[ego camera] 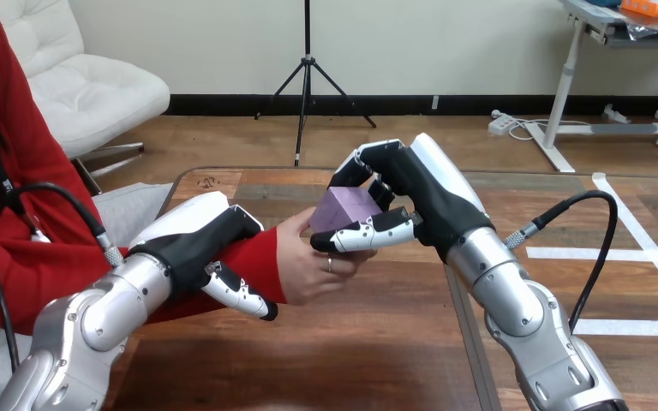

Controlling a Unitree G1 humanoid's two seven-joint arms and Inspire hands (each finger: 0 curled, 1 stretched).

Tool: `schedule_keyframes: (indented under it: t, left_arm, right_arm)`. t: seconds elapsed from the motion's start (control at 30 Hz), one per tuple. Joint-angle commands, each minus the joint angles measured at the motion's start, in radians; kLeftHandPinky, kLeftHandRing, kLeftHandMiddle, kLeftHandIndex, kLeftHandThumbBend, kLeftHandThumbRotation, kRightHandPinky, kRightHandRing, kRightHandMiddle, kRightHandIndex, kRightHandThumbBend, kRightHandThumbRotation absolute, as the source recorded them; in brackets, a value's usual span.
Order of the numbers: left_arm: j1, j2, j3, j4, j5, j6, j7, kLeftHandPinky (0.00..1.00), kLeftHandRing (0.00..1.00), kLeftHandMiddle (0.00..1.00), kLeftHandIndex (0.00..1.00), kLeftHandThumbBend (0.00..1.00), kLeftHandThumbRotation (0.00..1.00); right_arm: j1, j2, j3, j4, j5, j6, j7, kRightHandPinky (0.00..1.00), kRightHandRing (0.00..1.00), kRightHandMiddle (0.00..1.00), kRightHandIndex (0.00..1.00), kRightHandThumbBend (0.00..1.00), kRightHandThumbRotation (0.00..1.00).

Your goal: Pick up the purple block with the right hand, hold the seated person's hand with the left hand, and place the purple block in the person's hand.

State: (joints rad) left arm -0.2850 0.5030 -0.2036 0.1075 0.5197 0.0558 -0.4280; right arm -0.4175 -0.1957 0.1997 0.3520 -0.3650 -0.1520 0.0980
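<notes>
The wooden desk (351, 360) is serving as the stage, with the exchange happening over its far left part, where the person's forearm is reaching in from the left. The robot's left hand (190, 241) is lying across the person's wrist (266, 261) at the end of the red sleeve, its thumb curling under the near side. Judging by this, it is clasping the wrist so that the palm stays level as a landing place. The right hand (420, 193) is coming in from the right, its fingers (364, 161) curling over the far top of the purple block (347, 210) while the thumb is pressing the near face, pinching it firmly. The person's hand (308, 270) is cupping open just beneath and to the left of the block; whether the two are touching I cannot tell. The block is showing as a small, pale purple cube with flat matte faces and crisp edges, likely light and easy to release.
</notes>
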Motion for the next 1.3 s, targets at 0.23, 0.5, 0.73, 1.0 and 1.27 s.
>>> schedule_keyframes:
  t: [0.23, 0.5, 0.73, 1.0, 1.27]
  left_arm:
    - [-0.282, -0.062, 0.073, -0.144, -0.06, -0.088, 0.111, 0.21, 0.28, 0.38, 0.38, 0.68, 0.0]
    - [-0.275, -0.057, 0.075, -0.155, -0.059, -0.088, 0.109, 0.22, 0.29, 0.38, 0.39, 0.67, 0.0]
    - [-0.271, -0.057, 0.074, -0.155, -0.059, -0.091, 0.11, 0.23, 0.3, 0.39, 0.39, 0.67, 0.0]
    - [-0.267, -0.054, 0.071, -0.154, -0.063, -0.103, 0.107, 0.25, 0.32, 0.4, 0.4, 0.7, 0.0]
    - [-0.269, -0.025, 0.049, -0.161, -0.018, -0.107, 0.092, 0.32, 0.4, 0.46, 0.46, 0.76, 0.0]
  right_arm:
    - [-0.017, 0.011, 0.039, -0.128, -0.005, 0.011, 0.047, 0.32, 0.35, 0.41, 0.44, 0.73, 0.0]
    - [-0.006, 0.012, 0.045, -0.125, -0.008, 0.02, 0.055, 0.32, 0.35, 0.41, 0.44, 0.73, 0.0]
    - [-0.002, 0.011, 0.045, -0.118, -0.006, 0.014, 0.058, 0.32, 0.35, 0.41, 0.44, 0.74, 0.0]
    - [0.003, 0.009, 0.043, -0.117, -0.006, 0.016, 0.058, 0.34, 0.38, 0.42, 0.46, 0.73, 0.0]
    - [0.006, 0.001, 0.042, -0.141, -0.004, 0.051, 0.085, 0.38, 0.45, 0.5, 0.54, 0.74, 0.06]
